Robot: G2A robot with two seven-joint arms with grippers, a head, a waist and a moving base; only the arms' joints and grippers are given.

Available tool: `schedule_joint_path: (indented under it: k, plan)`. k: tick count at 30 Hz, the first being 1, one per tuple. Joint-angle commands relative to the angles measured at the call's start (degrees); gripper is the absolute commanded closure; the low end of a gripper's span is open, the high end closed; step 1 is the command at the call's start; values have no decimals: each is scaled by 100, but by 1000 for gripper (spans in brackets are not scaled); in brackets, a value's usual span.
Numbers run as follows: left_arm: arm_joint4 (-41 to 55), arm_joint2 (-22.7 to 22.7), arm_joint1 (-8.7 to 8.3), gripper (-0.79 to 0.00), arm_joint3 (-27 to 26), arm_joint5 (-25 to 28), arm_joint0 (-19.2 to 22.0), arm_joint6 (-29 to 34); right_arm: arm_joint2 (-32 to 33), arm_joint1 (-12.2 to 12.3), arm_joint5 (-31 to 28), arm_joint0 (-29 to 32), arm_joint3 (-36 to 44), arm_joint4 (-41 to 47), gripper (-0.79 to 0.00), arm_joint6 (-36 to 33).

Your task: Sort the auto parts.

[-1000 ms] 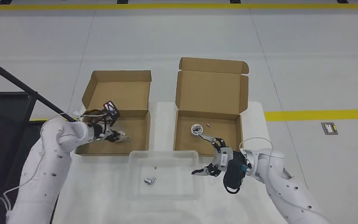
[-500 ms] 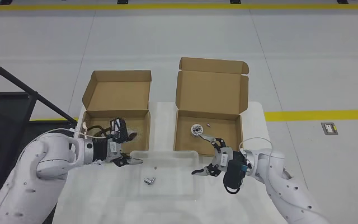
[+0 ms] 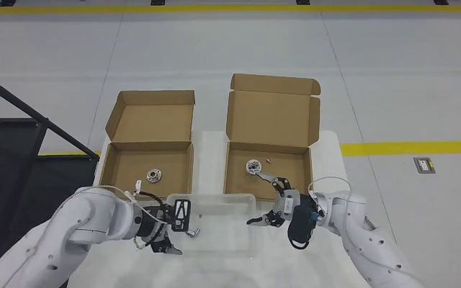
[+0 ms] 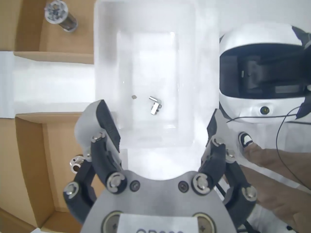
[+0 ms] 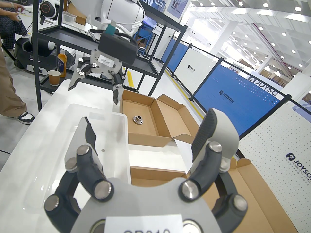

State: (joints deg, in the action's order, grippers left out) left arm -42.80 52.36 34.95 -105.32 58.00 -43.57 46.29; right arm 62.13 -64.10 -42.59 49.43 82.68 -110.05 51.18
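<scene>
Partly sorted: flange point(image 3: 153, 175) and hub point(image 3: 252, 166) lie in cartons beyond clear bin point(image 3: 216, 196); bracket point(image 4: 155, 105) and nut point(image 4: 133, 96) lie inside bin, unsorted. Left gripper point(image 5: 93, 95) over bin edge, right gripper point(image 5: 148, 116) beside bin, both sets of fingers spread wide, empty

Open-topped tray point(image 3: 220, 234) before two boxes point(image 3: 130, 170)

I see white table point(image 3: 210, 155) on pale floor. Yellow line point(image 3: 403, 148) runs off to its right, small grey floor plate point(image 3: 424, 165) just beside that line. Black metal rack point(image 5: 148, 68) stands by table. I make out brown paper cup point(image 5: 54, 77) and bottle point(image 5: 62, 63) of orange liquid side by side on its lower shelf. Blue partition panels point(image 5: 233, 93) and white pegboard point(image 5: 274, 144) line aisle.
</scene>
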Motion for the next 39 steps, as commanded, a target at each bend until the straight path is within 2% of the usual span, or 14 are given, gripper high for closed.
schedule_joint_path:
  k: [1, 15, 16, 17, 18, 19, 24, 27, 29, 36, 37, 38, 39]
  plan:
    - [29, -239, -42, -785, 71, 0, 187, -1, 0, 0, 0, 0, 0, 0, -785, 0]
    - [-40, -272, -41, -785, 34, -4, 173, -28, 0, 0, 0, 0, 0, 0, -785, 0]
    - [-229, -267, -34, -748, -49, 0, 146, -55, 0, 0, 0, 0, 0, 0, -785, 0]
    - [-403, -278, -23, -566, -76, 0, 126, -88, 0, 0, 0, 0, 0, 0, -785, 0]
    - [-574, -301, -8, -465, -96, 0, 142, -105, 0, 0, 0, 0, 0, 0, -785, 0]
    - [-732, -352, 11, -431, -100, 0, 166, -105, 0, 0, 0, 0, 0, 0, -785, 0]
    - [-1337, -890, 128, -511, -68, 0, 495, -22, 0, 0, 0, 0, 0, 0, -785, 0]
    - [-1588, -1330, 219, -483, 33, 0, 823, -27, 0, 0, 0, 0, 0, 0, -785, 0]
    - [-1836, -1662, 296, -551, 123, 0, 1073, -1, 0, 0, 0, 0, 0, 0, -785, 0]
    - [-2220, -2664, 672, -591, 715, 0, 1888, -21, 0, 0, 0, 0, 0, 0, -785, 0]
    - [-2361, -2734, 740, -465, 855, 0, 1960, -1, 0, 0, 0, 0, 0, 0, -785, 0]
    - [-2390, -2813, 817, -471, 914, 0, 1996, -54, 0, 0, 0, 0, 0, 0, -785, 0]
    - [-2365, -2872, 891, -545, 990, 0, 2035, -143, 0, 0, 0, 0, 0, 0, -785, 0]
